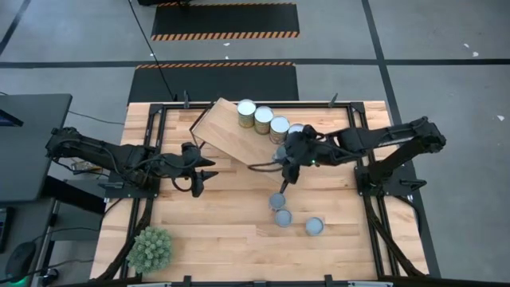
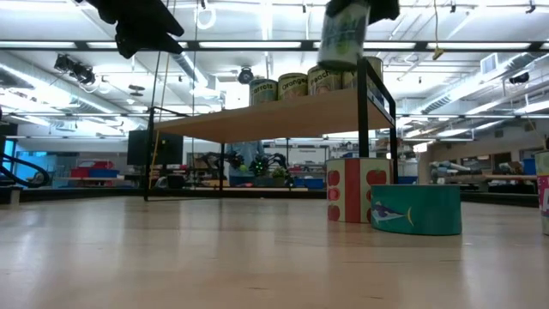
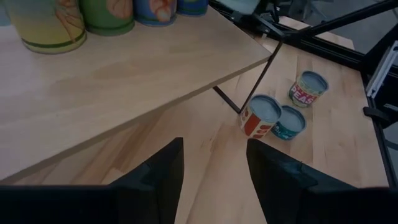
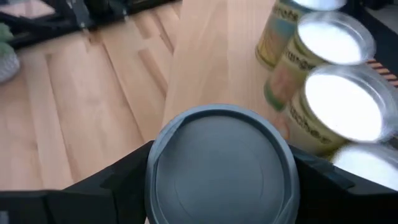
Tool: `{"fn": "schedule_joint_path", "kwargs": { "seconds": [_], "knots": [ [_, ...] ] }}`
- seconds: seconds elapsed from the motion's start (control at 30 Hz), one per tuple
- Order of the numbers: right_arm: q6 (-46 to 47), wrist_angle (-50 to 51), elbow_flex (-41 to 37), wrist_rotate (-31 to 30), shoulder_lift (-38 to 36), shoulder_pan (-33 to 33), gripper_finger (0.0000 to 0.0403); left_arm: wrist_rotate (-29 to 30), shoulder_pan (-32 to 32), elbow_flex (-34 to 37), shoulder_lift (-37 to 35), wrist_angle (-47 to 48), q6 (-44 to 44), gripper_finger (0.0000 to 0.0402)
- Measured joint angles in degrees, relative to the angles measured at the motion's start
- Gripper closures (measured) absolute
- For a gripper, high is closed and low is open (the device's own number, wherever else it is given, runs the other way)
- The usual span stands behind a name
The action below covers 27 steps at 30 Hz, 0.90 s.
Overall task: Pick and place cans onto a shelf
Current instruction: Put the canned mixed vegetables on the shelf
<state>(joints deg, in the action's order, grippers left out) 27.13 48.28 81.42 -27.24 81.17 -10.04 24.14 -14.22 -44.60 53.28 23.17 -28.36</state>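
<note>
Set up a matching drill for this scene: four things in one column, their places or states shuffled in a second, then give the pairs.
Column one:
1. right gripper
2. left gripper
3. green plant ball
4. teal can

Column two:
A. on the tabletop, beside the red-and-white can
B. open and empty, beside the shelf
C. at the table's near left corner
D. shut on a grey-topped can held over the shelf

Pairs: 1-D, 2-B, 3-C, 4-A
</note>
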Motion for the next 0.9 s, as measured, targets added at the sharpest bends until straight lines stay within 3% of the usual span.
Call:
{"fn": "schedule_joint_path", "kwargs": {
  "seconds": [0.6, 0.9],
  "knots": [
    [1.2, -0.8, -5.5, 8.6, 1.3, 4.3, 0.0104, 0.1, 0.0, 0.0, 0.0, -2.2, 0.0, 0.0221],
    [0.9, -1.1, -5.5, 11.9, 1.3, 4.9, 0.0059, 0.1, 0.0, 0.0, 0.0, -2.3, 0.0, 0.0221]
  ]
}}
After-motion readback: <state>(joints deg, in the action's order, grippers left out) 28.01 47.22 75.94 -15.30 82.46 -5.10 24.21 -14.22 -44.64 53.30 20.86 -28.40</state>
